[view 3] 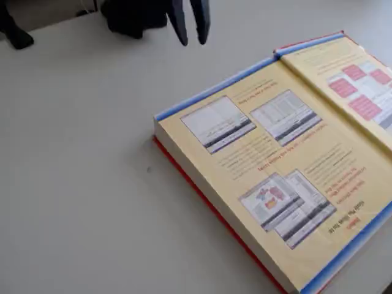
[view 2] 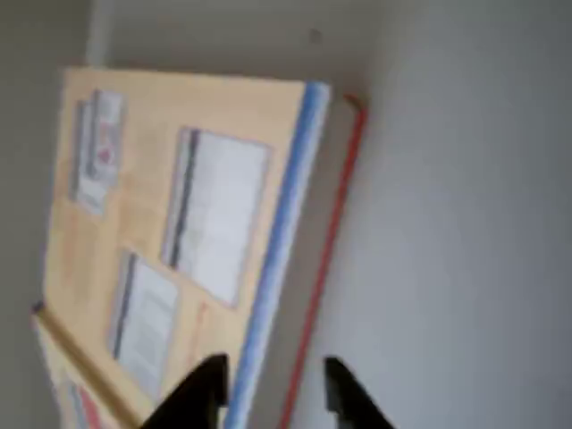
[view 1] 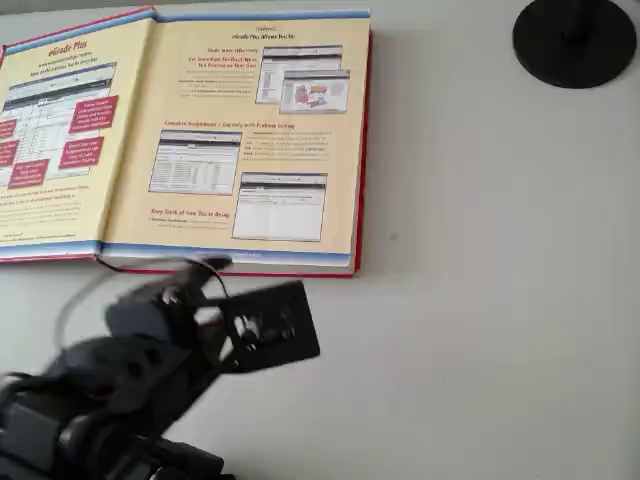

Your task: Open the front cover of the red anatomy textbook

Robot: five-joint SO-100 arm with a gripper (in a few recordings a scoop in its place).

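The red anatomy textbook [view 1: 250, 150] lies open and flat on the pale worktop [view 1: 480, 300], its front cover [view 1: 60, 140] folded over to the left in the overhead view, cream-yellow inner side up, with red boxes and a screenshot printed on it. The facing cream-yellow page carries several screenshots and red headings, with a blue band along its near and far edges. A thin red board edge shows along the book's right side and beneath the near edge.

In the overhead view the dark arm comes in from the lower left corner and the gripper [view 1: 205, 275] sits just at the book's near edge, close to the spine; whether it touches the book cannot be told there. In the wrist view the gripper [view 2: 273, 393] has its two dark fingers apart by a narrow gap with nothing between them, and the textbook [view 2: 179, 232] lies just ahead of them, its blue-banded page edge and red cover edge running up from between the fingertips. In the fixed view the gripper [view 3: 191, 23] hangs at the top of the picture, fingers slightly parted and empty, clear of the textbook [view 3: 269, 165], which fills the right side.

A black round disc base [view 1: 573, 40] stands on the worktop at the upper right of the overhead view, well apart from the book.
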